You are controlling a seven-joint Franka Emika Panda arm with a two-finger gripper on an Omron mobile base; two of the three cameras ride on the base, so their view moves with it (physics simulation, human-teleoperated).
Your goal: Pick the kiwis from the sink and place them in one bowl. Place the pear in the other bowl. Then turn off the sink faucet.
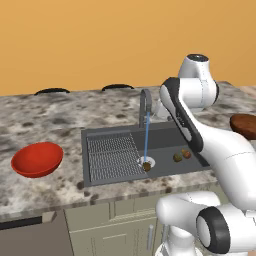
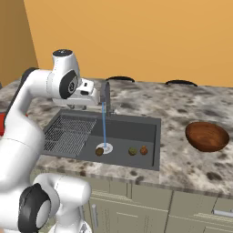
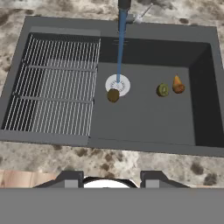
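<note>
Kiwis first: my gripper (image 3: pixel 105 177) hangs above the sink (image 3: pixel 144 127), fingers apart, holding nothing. The brown kiwi (image 3: pixel 113 95) touches the drain (image 3: pixel 118 84); the green kiwi (image 3: pixel 162 90) lies right of the drain, just beside the pear (image 3: pixel 177 85). I should descend straight over the brown one, away from the rack (image 3: pixel 57 85).

sink (image 3: pixel 144 122) set in counter (image 1: pixel 60 120) | rack (image 3: pixel 57 83) in its left half | one kiwi (image 3: pixel 113 95) touching drain (image 3: pixel 118 84), under faucet (image 1: pixel 145 102) stream | other kiwi (image 3: pixel 162 90) right, just beside pear (image 3: pixel 177 85) | one bowl (image 1: pixel 37 159) left of sink | other bowl (image 2: pixel 207 136) right
</note>
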